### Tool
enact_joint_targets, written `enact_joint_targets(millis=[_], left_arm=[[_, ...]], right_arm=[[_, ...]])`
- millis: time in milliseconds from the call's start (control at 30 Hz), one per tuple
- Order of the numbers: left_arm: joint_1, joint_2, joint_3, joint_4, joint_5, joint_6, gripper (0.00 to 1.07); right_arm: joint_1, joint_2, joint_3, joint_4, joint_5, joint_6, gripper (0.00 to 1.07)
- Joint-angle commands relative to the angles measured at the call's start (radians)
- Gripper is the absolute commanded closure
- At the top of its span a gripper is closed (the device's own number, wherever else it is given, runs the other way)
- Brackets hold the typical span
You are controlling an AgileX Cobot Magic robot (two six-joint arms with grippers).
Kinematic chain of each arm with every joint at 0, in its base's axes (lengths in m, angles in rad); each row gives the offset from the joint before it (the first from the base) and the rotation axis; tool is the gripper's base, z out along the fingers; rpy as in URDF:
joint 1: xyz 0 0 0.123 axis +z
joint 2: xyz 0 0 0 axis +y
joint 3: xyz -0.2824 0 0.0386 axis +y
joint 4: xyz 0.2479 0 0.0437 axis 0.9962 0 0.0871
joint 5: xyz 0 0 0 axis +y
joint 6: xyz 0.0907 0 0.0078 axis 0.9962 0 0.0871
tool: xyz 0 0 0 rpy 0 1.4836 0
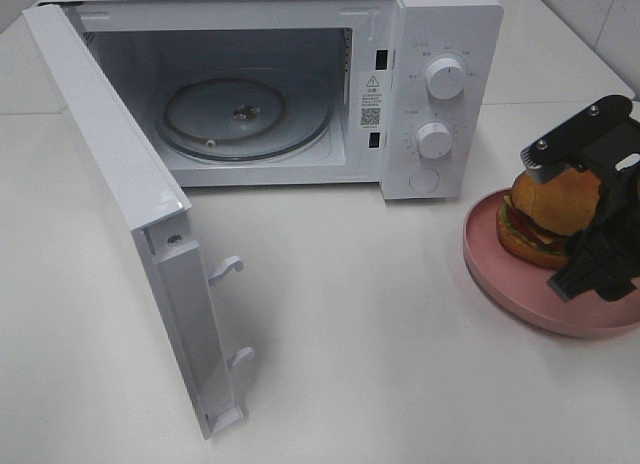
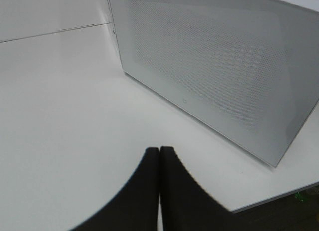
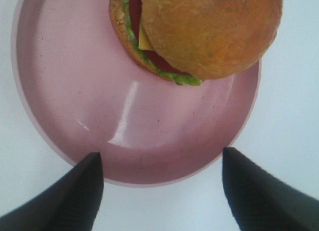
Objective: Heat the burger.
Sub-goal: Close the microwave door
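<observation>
My right pincer (image 3: 160, 178) hangs above the pink plate (image 3: 75, 91), its two dark fingers (image 3: 75, 191) spread wide and holding nothing; the burger (image 1: 545, 216) sits on that plate, to the right of the microwave (image 1: 300, 84), its bun tilted over the lettuce and cheese; the microwave door (image 1: 130, 214) stands swung open, the glass tray (image 1: 245, 119) bare inside; my left pincer (image 2: 159, 156) rests pressed shut over the white table (image 2: 60, 116), beside the microwave's open door.

golden-brown burger (image 3: 209, 32) (green lettuce edge), pink plate (image 3: 75, 91)
</observation>
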State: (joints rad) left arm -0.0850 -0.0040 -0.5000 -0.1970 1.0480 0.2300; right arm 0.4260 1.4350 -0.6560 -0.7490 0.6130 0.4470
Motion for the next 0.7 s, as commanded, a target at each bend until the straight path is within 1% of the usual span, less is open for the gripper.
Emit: enact_joint_targets(millis=[33,67,100,133,167,200,233,267,333,367,400,467,567,600,633,667,700], left_arm=[[0.0,-0.006,0.005,-0.007,-0.013,-0.004,1.06],[0.0,-0.006,0.005,-0.007,-0.013,-0.004,1.06],[0.0,-0.006,0.005,-0.007,-0.013,-0.004,1.06],[0.0,-0.006,0.005,-0.007,-0.013,-0.004,1.06],[0.0,-0.006,0.005,-0.007,-0.013,-0.004,1.06],[0.0,-0.006,0.005,-0.007,-0.013,-0.004,1.06],[0.0,-0.006,0.005,-0.007,-0.013,-0.004,1.06],[0.0,-0.006,0.005,-0.007,-0.013,-0.004,1.06],[0.0,-0.006,0.005,-0.007,-0.013,-0.004,1.06],[0.0,-0.006,0.005,-0.007,-0.013,-0.004,1.06],[0.0,-0.006,0.005,-0.007,-0.013,-0.004,1.06],[0.0,-0.006,0.005,-0.007,-0.013,-0.004,1.06],[0.0,-0.006,0.005,-0.007,-0.013,-0.004,1.06],[0.0,-0.006,0.005,-0.007,-0.013,-0.004,1.06],[0.0,-0.006,0.005,-0.007,-0.013,-0.004,1.06],[0.0,-0.006,0.005,-0.007,-0.013,-0.004,1.06],[0.0,-0.006,0.005,-0.007,-0.013,-0.004,1.06]], right_arm=[[-0.004,-0.005,-0.053,0.137,0.095,0.019,0.38],[-0.004,-0.005,-0.053,0.137,0.095,0.019,0.38],[-0.004,-0.005,-0.063,0.168,0.117,0.017,0.38],[-0.004,-0.005,-0.084,0.252,0.163,-0.001,0.38],[-0.004,-0.005,-0.084,0.252,0.163,-0.001,0.38],[-0.004,-0.005,-0.106,0.324,0.204,-0.022,0.38],[-0.004,-0.005,-0.106,0.324,0.204,-0.022,0.38],[-0.004,-0.008,-0.126,0.392,0.235,-0.039,0.37],[-0.004,-0.011,-0.132,0.415,0.244,-0.051,0.37],[-0.004,-0.031,-0.144,0.471,0.244,-0.094,0.36],[-0.004,-0.031,-0.144,0.471,0.244,-0.094,0.36],[-0.013,-0.07,-0.156,0.525,0.232,-0.153,0.35],[-0.034,-0.096,-0.162,0.542,0.227,-0.157,0.35],[-0.047,-0.107,-0.165,0.544,0.226,-0.157,0.35],[-0.083,-0.134,-0.172,0.549,0.229,-0.158,0.35],[-0.083,-0.134,-0.172,0.549,0.229,-0.158,0.35],[-0.119,-0.169,-0.173,0.558,0.233,-0.166,0.35]])
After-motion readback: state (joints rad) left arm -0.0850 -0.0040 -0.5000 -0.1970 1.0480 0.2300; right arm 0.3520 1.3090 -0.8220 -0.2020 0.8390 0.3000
